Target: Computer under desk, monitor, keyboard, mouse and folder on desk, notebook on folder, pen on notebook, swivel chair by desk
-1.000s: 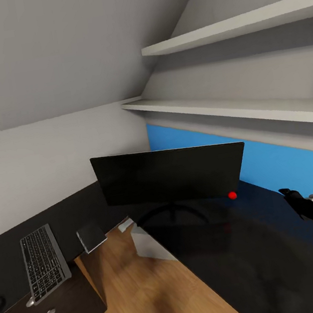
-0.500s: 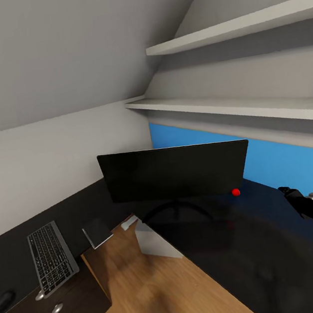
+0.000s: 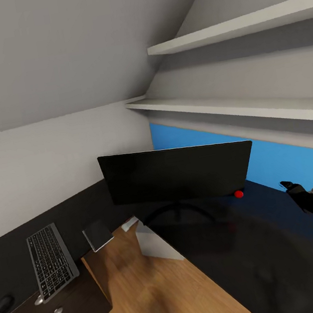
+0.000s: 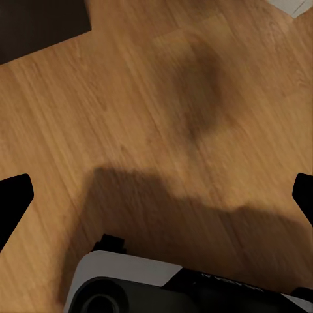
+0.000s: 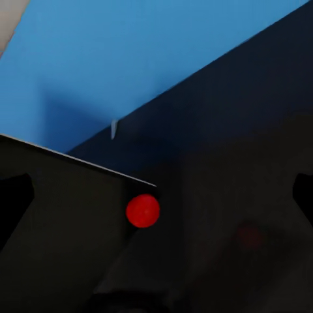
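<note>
Sloped grey ceiling and two white wall shelves (image 3: 227,29) frame the corner in the head view, with a blue wall panel (image 3: 283,159) behind the black surface (image 3: 253,257). On that surface the monitor (image 3: 177,173) stands near the centre of the picture, its red dot (image 3: 239,194) at the lower corner; the keyboard (image 3: 51,260) lies at about 8 o'clock, a thin grey notebook (image 3: 97,234) just beside it, and a dark oval at the picture's 8 o'clock edge is probably the mouse (image 3: 3,305). The grey computer (image 3: 155,245) sits on the wood floor (image 3: 148,294) under the surface. Over the last second the whole picture has slid (the camera turning, not the things), and the right gripper (image 3: 289,187) at 3 o'clock has risen slightly. Left wrist view: bare floor, the fingers (image 4: 14,199) spread wide and empty. Right wrist view: the monitor's corner and red dot (image 5: 143,210) lie ahead, fingers (image 5: 13,195) spread, holding nothing. My judgement is that the right arm is lining up on the monitor's corner, perhaps to shift it; folder and chair remain to be handled.
</note>
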You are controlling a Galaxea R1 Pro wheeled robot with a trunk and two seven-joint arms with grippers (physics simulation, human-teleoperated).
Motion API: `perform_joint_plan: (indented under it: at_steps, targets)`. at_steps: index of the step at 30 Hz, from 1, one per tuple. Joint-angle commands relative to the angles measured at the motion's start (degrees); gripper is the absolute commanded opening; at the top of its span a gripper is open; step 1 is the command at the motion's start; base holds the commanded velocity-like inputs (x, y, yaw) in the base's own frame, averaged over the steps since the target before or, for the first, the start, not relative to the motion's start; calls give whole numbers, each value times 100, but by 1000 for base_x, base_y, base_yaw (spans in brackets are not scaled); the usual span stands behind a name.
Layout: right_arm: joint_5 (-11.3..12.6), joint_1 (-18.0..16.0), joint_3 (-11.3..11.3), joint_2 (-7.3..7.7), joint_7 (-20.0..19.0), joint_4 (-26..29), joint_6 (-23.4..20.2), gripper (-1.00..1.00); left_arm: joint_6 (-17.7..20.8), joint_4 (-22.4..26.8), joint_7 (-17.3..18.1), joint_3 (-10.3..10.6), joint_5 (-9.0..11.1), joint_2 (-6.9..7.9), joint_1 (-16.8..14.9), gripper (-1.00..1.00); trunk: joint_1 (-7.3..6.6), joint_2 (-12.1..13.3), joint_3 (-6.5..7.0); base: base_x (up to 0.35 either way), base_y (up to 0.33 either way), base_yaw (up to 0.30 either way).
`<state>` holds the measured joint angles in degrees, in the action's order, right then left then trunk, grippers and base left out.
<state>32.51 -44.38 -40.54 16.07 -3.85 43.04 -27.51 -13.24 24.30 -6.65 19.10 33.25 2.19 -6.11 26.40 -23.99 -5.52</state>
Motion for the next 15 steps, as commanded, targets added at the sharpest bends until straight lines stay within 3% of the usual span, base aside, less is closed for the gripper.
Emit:
perform_joint_plan:
  at_steps: [1,15]
  targets:
    - [0,-5,-24,-4,-27,60,-35,100,-20,5,-42,49,28,1,-5,100,3,-12,-12,2,1,0]
    - [-10,244,-25,-46,-23,677,20,100,-29,5,-38,50,23,-8,-5,100,3,-12,-12,0,0,0]
